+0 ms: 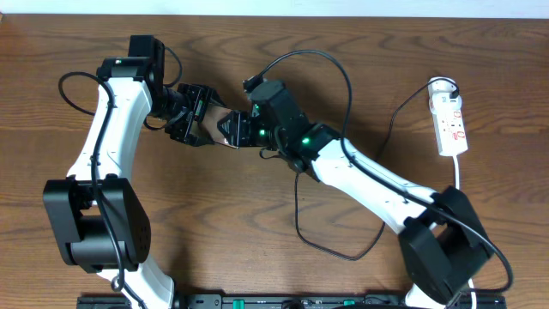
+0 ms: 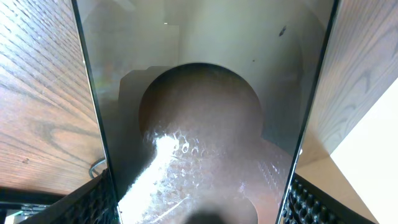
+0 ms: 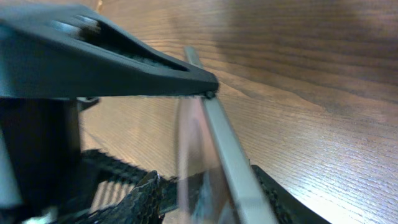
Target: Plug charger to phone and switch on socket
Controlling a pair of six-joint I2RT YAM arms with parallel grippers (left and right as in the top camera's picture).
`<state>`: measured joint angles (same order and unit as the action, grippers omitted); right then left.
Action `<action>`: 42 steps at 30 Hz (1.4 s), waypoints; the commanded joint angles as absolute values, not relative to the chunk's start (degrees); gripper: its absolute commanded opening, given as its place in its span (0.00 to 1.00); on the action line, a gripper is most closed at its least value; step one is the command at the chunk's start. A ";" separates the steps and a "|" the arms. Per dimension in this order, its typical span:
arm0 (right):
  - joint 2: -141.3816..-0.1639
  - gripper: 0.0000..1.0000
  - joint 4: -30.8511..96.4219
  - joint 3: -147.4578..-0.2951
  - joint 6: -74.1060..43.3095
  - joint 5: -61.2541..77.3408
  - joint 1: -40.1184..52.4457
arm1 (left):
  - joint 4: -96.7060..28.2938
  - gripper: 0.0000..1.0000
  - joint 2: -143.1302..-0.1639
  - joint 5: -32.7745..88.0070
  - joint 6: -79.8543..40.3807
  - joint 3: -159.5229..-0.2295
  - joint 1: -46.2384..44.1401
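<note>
The phone (image 1: 225, 127) hangs between both grippers above the table's far middle. My left gripper (image 1: 202, 120) is shut on its long sides. In the left wrist view the glossy dark screen (image 2: 199, 124) fills the gap between the two fingers (image 2: 199, 208). My right gripper (image 1: 244, 133) meets the phone's other end. In the right wrist view its fingers (image 3: 208, 199) sit on either side of the silvery edge (image 3: 217, 137). The thin black charger cable (image 1: 298, 219) loops on the table under the right arm. Its plug tip is hidden. The white socket (image 1: 450, 124) lies at the far right.
The socket's thick white cord (image 1: 457, 172) runs down behind the right arm's base. A black robot cable (image 1: 343, 73) arcs above the right wrist. The table is brown wood (image 1: 214, 223).
</note>
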<state>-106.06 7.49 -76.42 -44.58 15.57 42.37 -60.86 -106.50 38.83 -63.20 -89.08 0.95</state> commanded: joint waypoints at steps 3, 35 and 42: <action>-109.51 0.36 5.72 -76.27 -45.41 14.04 42.98 | -61.04 0.54 -105.01 42.61 -63.75 -90.94 0.78; -99.59 0.01 15.27 -76.27 -54.08 15.40 32.05 | -54.87 0.83 -105.01 46.09 -42.39 -90.94 0.99; -94.30 0.01 13.87 -76.25 -70.15 15.38 27.42 | -47.33 0.82 -105.01 57.63 -37.30 -90.94 0.99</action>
